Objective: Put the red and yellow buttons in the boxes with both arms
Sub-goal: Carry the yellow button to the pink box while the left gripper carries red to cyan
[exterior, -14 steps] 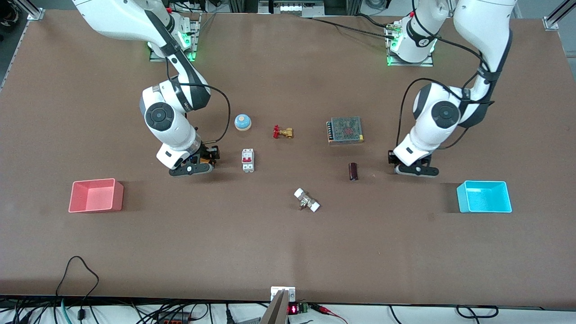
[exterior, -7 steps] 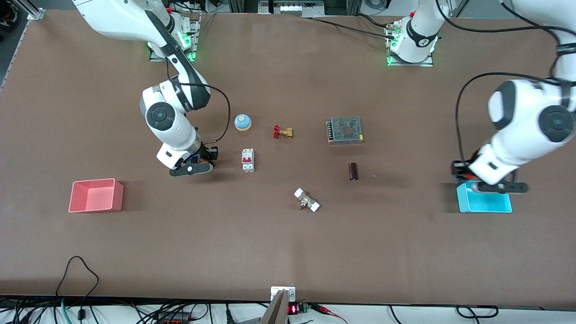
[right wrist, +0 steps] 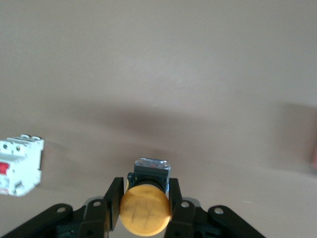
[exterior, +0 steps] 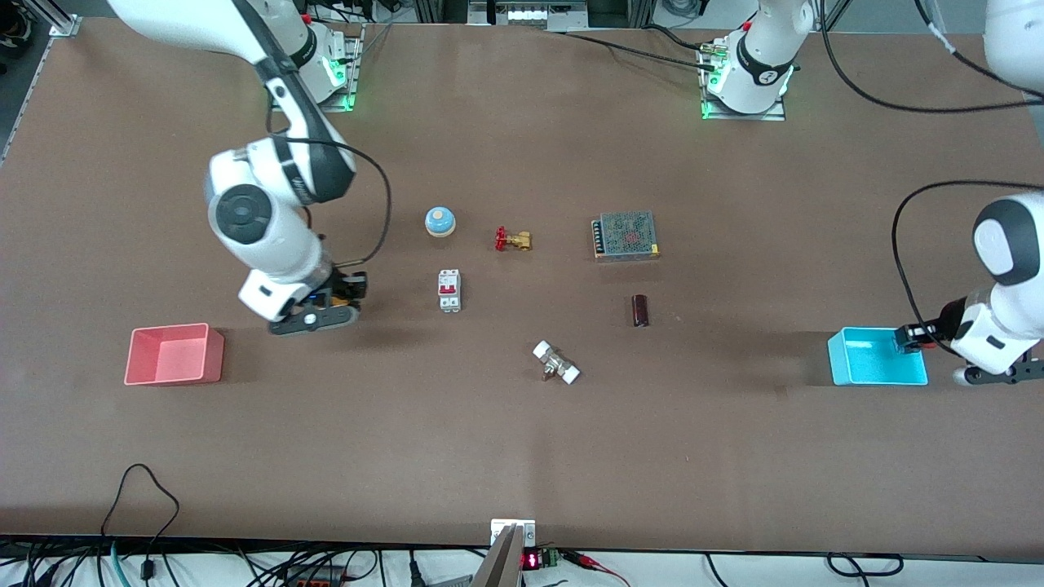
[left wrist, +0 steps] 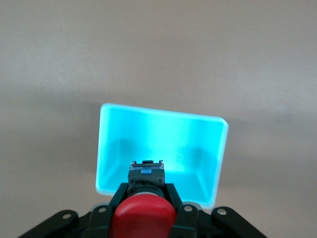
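My left gripper [left wrist: 146,191] is shut on the red button [left wrist: 143,218], gripping its dark body. In the front view the left gripper [exterior: 997,375] hangs over the right edge of the cyan box [exterior: 877,356], at the left arm's end. The cyan box [left wrist: 158,134] stands empty ahead of the fingers in the left wrist view. My right gripper [right wrist: 145,191] is shut on the yellow button [right wrist: 145,212]. In the front view the right gripper [exterior: 314,318] is high over bare table between the white breaker and the empty pink-red box [exterior: 174,354].
A white circuit breaker [exterior: 449,290] also shows in the right wrist view [right wrist: 20,166]. A blue dome [exterior: 440,221], a brass valve [exterior: 513,240], a meshed power supply [exterior: 625,236], a dark cylinder [exterior: 640,311] and a white-ended fitting [exterior: 556,363] lie mid-table.
The left arm has swung from beside the dark cylinder to the cyan box's right edge. The right gripper has risen and shifted toward the pink-red box.
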`<state>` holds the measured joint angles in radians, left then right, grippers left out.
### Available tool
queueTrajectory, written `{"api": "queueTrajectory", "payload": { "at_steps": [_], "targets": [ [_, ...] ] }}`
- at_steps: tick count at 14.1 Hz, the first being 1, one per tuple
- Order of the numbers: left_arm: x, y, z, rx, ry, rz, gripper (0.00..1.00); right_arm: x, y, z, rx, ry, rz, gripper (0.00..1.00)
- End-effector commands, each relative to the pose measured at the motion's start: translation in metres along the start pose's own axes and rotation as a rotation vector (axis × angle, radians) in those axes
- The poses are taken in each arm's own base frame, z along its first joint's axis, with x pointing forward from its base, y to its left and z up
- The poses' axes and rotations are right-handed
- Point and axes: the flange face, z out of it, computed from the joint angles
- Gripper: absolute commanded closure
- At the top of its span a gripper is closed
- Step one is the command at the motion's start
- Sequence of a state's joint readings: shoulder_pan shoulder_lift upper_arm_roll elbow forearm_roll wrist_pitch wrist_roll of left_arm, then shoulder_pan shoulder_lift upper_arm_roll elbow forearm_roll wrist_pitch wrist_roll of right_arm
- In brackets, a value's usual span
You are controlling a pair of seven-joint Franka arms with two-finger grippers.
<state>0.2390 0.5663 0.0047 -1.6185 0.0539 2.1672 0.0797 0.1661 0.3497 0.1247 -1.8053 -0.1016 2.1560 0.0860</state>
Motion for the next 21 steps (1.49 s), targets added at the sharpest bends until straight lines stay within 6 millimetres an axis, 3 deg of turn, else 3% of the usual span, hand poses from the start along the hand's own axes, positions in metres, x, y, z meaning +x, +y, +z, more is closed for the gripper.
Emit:
{"api": "queueTrajectory", "payload": {
  "at_steps": [1, 2, 4, 6, 8, 10, 13, 14, 15, 16, 19, 21],
  "targets": [
    [0.017, 0.006, 0.019, -0.017, 0.026, 0.034, 0.72, 0.007, 0.074, -0.027, 0.01, -0.001, -0.043, 0.76],
    [0.016, 0.006, 0.026, -0.019, 0.017, 0.034, 0.72, 0.01, 0.098, -0.028, 0.009, 0.009, -0.039, 0.76],
    [0.013, 0.007, 0.035, -0.023, 0.001, 0.052, 0.72, 0.012, 0.157, -0.011, 0.001, 0.005, -0.057, 0.76],
    [0.006, 0.0, 0.056, -0.032, -0.034, 0.057, 0.72, 0.017, 0.211, 0.011, 0.013, 0.014, -0.099, 0.76],
    [0.002, -0.004, 0.071, -0.04, -0.057, 0.087, 0.72, 0.017, 0.243, 0.025, 0.032, 0.032, -0.109, 0.76],
    [0.001, -0.003, 0.075, -0.072, -0.057, 0.083, 0.66, 0.015, 0.256, 0.033, 0.035, 0.05, -0.121, 0.76],
    [0.0, -0.003, 0.078, -0.078, -0.062, 0.084, 0.71, 0.009, 0.275, 0.051, 0.036, 0.038, -0.1, 0.76],
    [0.0, -0.001, 0.078, -0.078, -0.062, 0.09, 0.55, 0.007, 0.278, 0.051, 0.036, 0.038, -0.095, 0.76],
    [0.0, -0.002, 0.078, -0.078, -0.062, 0.089, 0.2, 0.006, 0.282, 0.052, 0.035, 0.038, -0.089, 0.76],
    [0.0, -0.002, 0.077, -0.078, -0.061, 0.088, 0.01, 0.003, 0.289, 0.052, 0.03, 0.035, -0.078, 0.76],
    [0.002, -0.002, 0.067, -0.076, -0.055, 0.085, 0.0, -0.003, 0.299, 0.059, 0.043, 0.029, -0.072, 0.75],
    [0.004, -0.001, 0.026, -0.069, -0.023, 0.088, 0.0, -0.004, 0.3, 0.069, 0.061, 0.025, -0.069, 0.75]
  ]
}}
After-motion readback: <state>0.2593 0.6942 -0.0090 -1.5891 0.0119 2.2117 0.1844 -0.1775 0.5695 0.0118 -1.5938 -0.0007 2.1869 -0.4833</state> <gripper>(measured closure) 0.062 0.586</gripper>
